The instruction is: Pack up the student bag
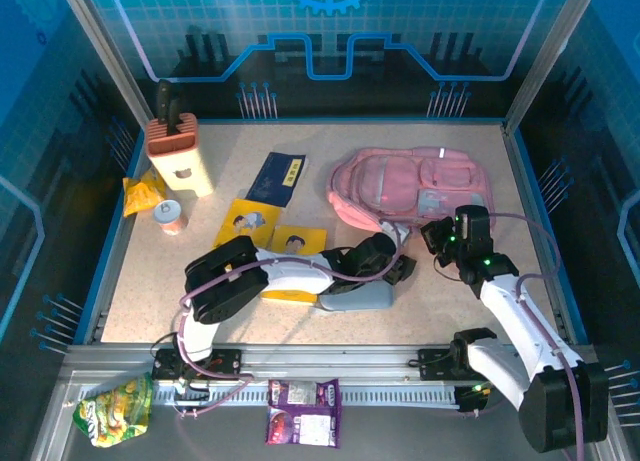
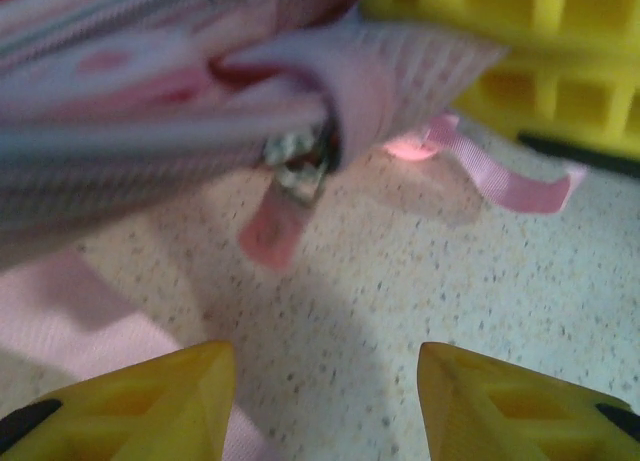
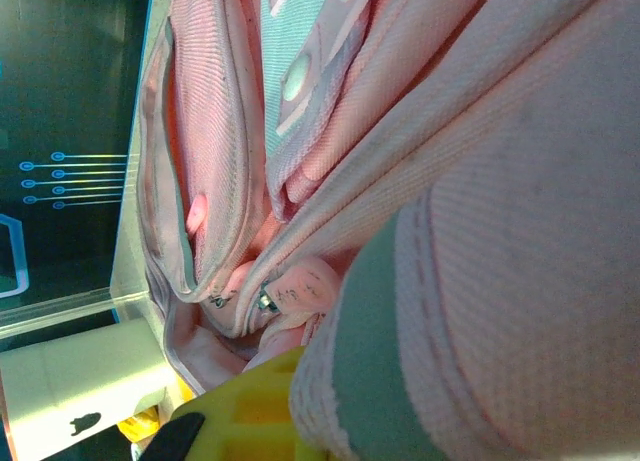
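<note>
L gripper (image 2: 322, 366) is half open w/ nothing in it, zip tag (image 2: 272, 231) just ahead. If it shuts crooked, it grabs cloth, not tag. R gripper (image 1: 437, 237) pinches the student bag (image 1: 410, 186), far right of bench (image 1: 420, 321); a hard tug may slip.

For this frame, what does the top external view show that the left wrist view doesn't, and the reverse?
Top external: the whole layout, with the grey pencil case, blue booklet and yellow books lying left of the student bag. Left wrist: a close look at the zip pull and a loose pink strap end, with the left fingers apart, nothing between them. Both: the pink bag and the speckled table.
</note>
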You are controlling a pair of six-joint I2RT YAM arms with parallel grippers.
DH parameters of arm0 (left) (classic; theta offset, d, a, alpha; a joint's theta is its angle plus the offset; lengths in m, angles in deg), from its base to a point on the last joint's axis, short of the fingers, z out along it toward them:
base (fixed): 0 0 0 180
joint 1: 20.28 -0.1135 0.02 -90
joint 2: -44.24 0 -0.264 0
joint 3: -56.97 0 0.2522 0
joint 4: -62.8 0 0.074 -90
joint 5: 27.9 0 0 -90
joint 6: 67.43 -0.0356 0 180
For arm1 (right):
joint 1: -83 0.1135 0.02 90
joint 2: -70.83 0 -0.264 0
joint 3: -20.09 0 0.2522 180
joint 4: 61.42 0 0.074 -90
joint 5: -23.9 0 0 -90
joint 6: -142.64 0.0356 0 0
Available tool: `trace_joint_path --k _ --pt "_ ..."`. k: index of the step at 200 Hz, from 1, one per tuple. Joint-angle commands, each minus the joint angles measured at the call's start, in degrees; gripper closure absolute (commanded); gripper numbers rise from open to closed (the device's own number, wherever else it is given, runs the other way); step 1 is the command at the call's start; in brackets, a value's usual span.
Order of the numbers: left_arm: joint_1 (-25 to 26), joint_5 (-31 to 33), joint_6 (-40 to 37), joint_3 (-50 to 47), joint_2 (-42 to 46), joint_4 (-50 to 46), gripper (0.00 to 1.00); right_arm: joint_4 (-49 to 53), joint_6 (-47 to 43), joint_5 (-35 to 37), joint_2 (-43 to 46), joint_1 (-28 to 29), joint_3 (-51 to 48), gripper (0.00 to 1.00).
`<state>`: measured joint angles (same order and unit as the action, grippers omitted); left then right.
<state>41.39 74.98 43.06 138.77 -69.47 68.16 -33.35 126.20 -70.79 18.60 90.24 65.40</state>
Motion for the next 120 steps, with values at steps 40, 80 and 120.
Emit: trace_joint_path --k 40,80,120 --pt "-0.01 7.40 -2.60 7.00 -4.79 1.76 0.61 -2.44 0.48 -0.67 0.99 1.78 0.15 1.00" --pt "-0.06 8.16 -1.55 10.99 -7.97 -1.53 0.69 -2.35 0.60 -0.58 1.16 2.32 0.11 1.00" --pt "-0.62 12.37 -2.62 11.52 -7.07 -1.54 0.89 -1.66 0.12 0.08 1.67 2.51 -0.03 1.00"
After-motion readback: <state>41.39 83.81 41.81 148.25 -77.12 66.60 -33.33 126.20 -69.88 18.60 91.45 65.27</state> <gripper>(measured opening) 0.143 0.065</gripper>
